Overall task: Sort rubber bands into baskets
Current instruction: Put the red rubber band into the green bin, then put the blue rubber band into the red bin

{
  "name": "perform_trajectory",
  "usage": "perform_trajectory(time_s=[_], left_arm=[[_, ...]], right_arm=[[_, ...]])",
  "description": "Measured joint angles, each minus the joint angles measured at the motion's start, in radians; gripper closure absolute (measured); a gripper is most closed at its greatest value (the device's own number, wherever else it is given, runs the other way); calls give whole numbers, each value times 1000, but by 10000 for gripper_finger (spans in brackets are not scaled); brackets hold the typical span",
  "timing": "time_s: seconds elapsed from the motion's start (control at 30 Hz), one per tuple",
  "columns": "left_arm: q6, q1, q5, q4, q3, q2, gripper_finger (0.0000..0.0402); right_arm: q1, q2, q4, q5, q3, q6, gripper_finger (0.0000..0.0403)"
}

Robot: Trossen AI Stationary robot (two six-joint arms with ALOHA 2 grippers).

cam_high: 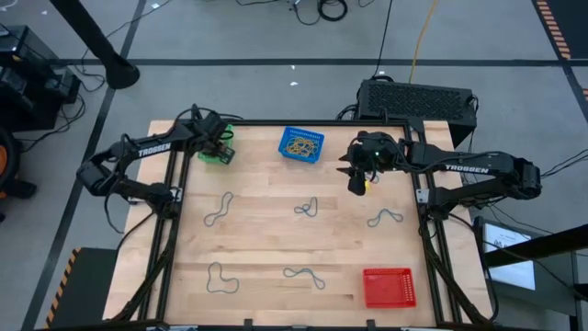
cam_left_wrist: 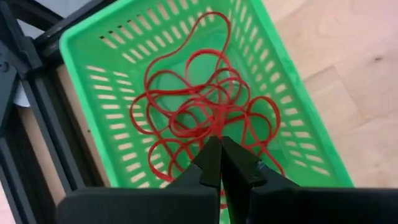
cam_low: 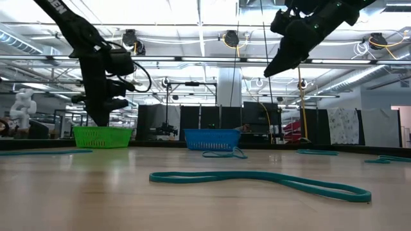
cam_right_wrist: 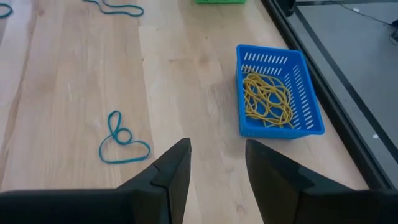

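The green basket point(cam_left_wrist: 186, 93) stands at the table's far left point(cam_high: 215, 152) with several red rubber bands point(cam_left_wrist: 199, 112) inside. My left gripper point(cam_left_wrist: 219, 142) points steeply down into it, shut on one of them. The blue basket point(cam_right_wrist: 278, 93) at the far middle point(cam_high: 301, 144) holds yellow rubber bands point(cam_right_wrist: 267, 96). My right gripper point(cam_right_wrist: 214, 165) hovers open above the table, to the right of the blue basket point(cam_high: 356, 179), with nothing between its fingers. Several teal rubber bands point(cam_high: 307, 208) lie flat on the wood. My left gripper pinches a red rubber band point(cam_left_wrist: 214, 127) at its fingertips, coming from above and slanting down. Which part of the loop it has is hidden by the fingers. The band's loops spread out below the tips onto the other red bands on the basket's floor.
The red basket point(cam_high: 389, 286) sits at the near right corner. Teal bands lie at the left point(cam_high: 218, 210), right point(cam_high: 384, 218) and near side point(cam_high: 220, 279), point(cam_high: 304, 275). A black vented box point(cam_high: 415, 97) stands behind the far right edge. A black frame borders the table.
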Motion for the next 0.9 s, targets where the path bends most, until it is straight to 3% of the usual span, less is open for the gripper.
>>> perform_trajectory(time_s=[0.4, 0.67, 0.9], left_arm=[[58, -2, -19, -132, 110, -1, 323], [106, -2, -42, -209, 192, -11, 310], [120, -76, 195, -50, 174, -161, 310]], right_arm=[[-6, 0, -44, 0, 0, 24, 257], [-77, 0, -114, -1, 0, 45, 257], [-208, 16, -253, 0, 0, 115, 257]])
